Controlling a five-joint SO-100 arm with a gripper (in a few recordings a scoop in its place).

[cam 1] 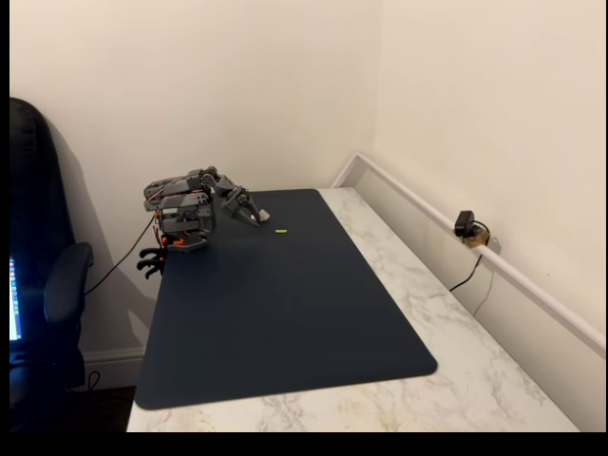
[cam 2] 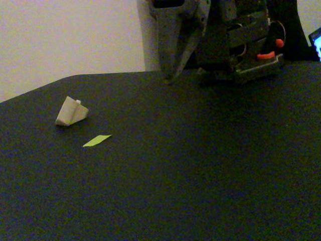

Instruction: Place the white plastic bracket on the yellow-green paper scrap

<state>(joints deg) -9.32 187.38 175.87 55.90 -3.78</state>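
The white plastic bracket (cam 2: 70, 111) is a small off-white wedge lying on the dark mat (cam 2: 200, 165), also seen near the mat's back edge (cam 1: 264, 216). The yellow-green paper scrap (cam 2: 97, 140) lies flat just in front of it, a short gap apart, and shows as a tiny bright sliver (cam 1: 281, 230). My grey gripper (cam 2: 169, 76) points down at the mat's back edge, its jaws together with nothing between them. It stands apart from the bracket, to the right of it in that fixed view. In the other fixed view the gripper (cam 1: 249, 217) sits just left of the bracket.
The folded arm's base (cam 1: 182, 228) is clamped at the mat's back left corner, with a cable trailing left. A marble tabletop (cam 1: 446, 313) surrounds the mat. A wall rail with a small black device (cam 1: 465, 226) runs along the right. A dark chair (cam 1: 43, 285) stands left.
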